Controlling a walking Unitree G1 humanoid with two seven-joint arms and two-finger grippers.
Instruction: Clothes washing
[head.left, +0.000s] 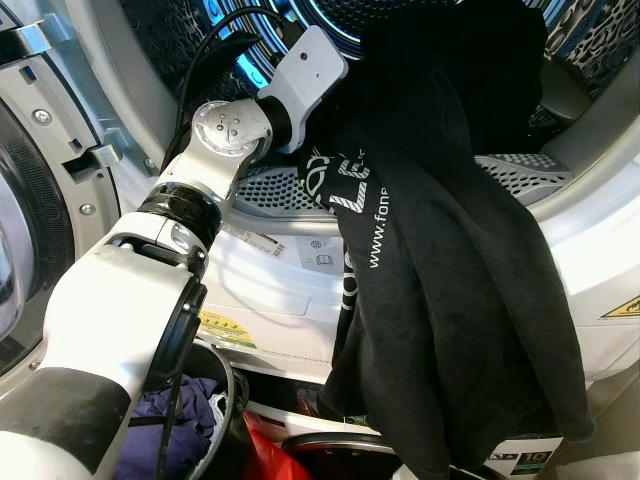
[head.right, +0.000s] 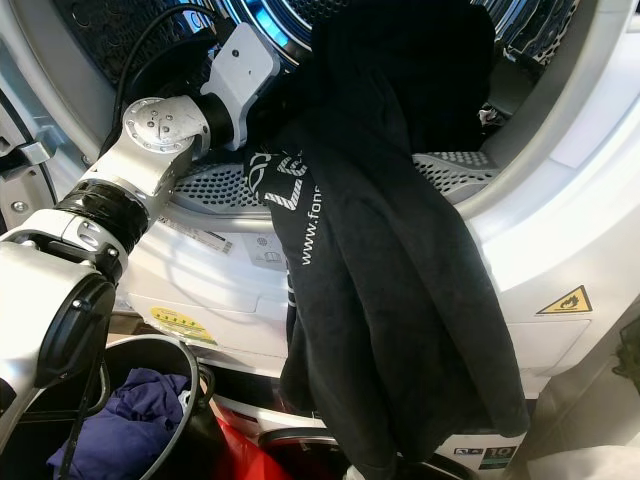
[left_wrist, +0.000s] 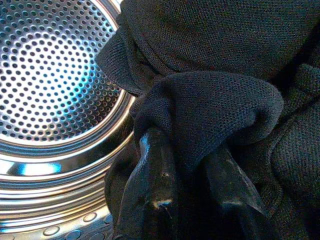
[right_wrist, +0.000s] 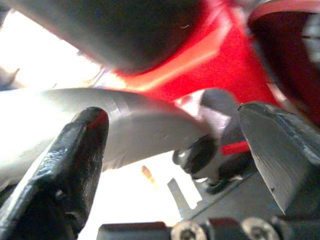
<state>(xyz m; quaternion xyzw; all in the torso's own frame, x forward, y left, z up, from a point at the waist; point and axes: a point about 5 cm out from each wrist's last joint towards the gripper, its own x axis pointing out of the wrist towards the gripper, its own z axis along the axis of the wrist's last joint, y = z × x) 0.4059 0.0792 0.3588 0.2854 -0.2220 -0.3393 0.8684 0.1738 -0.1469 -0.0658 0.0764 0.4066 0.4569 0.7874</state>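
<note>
- The left arm (head.left: 225, 135) is seen reaching up into the open mouth of the washing machine (head.left: 300, 290); its wrist lies above the perforated grey door seal (head.right: 215, 185).
- In the left wrist view, the left gripper (left_wrist: 192, 185) is closed on a bunched fold of the black garment (head.right: 390, 270); cloth is pinched between the two black fingers (left_wrist: 150, 180), which are nearly together.
- The perforated steel drum (left_wrist: 55, 75) is seen just beyond the gripped fold, lit bluish.
- The black garment (white lettering on one face) is draped over the lower lip of the machine's opening; its upper part lies inside the mouth, and the rest hangs down the white front panel.
- A yellow warning label (head.right: 563, 300) is noted on the front panel, beside the hanging cloth.
- A dark basket (head.right: 170, 360) stands below the left arm; purple clothing (head.right: 130, 410) lies in it; something red (head.left: 265, 450) is seen next to it.
- In the right wrist view, the right gripper (right_wrist: 175, 145) is held wide open with nothing between its fingers; blurred red and grey shapes lie beyond it and cannot be identified.
</note>
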